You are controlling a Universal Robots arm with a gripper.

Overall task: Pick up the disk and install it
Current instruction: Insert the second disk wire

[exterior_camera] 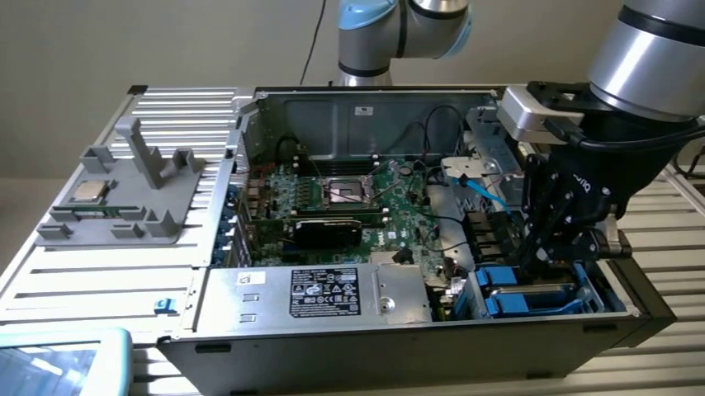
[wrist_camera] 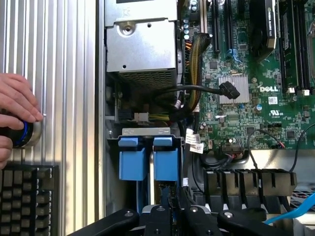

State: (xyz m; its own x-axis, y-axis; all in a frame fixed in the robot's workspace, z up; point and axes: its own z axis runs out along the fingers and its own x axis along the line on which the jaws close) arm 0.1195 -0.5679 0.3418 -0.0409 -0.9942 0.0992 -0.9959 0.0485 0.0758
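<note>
Disk standing on edge in the drive bay, your gripper right over it

At lower right of the exterior view your gripper (exterior_camera: 551, 262) sits narrowed just above the blue-railed disk (exterior_camera: 532, 299). The disk (wrist_camera: 147, 157) runs lengthwise down into the bay (exterior_camera: 612, 289); whether the fingers grip it, you cannot tell.

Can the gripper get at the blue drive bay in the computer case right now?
Probably yes: the gripper hangs directly over the blue drive bay in the open computer case, with nothing between them.
</note>
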